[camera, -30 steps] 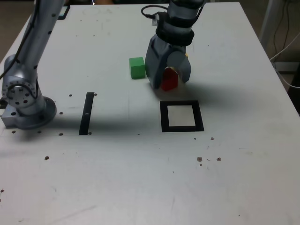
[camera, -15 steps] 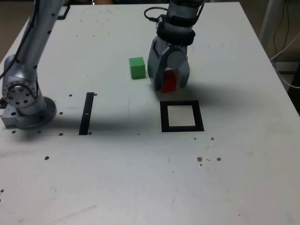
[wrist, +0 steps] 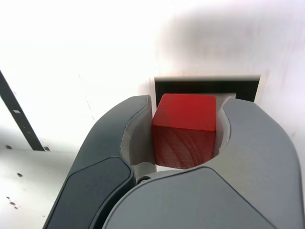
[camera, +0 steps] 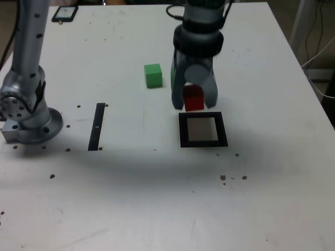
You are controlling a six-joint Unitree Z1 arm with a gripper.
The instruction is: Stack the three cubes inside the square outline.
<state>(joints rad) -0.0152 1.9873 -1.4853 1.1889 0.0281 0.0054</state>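
The white table (camera: 272, 198) is carrying the square outline (camera: 203, 130), a thick black frame around a pale centre. The gripper (camera: 194, 102) is clamping the matte red cube (camera: 193, 98) between its jaws, just behind that frame. The green cube (camera: 153, 75) is sitting well apart.

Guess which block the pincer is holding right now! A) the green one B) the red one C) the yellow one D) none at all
B: the pincer is shut on the red cube, its jaws pressing both sides, while the green cube sits alone on the table.
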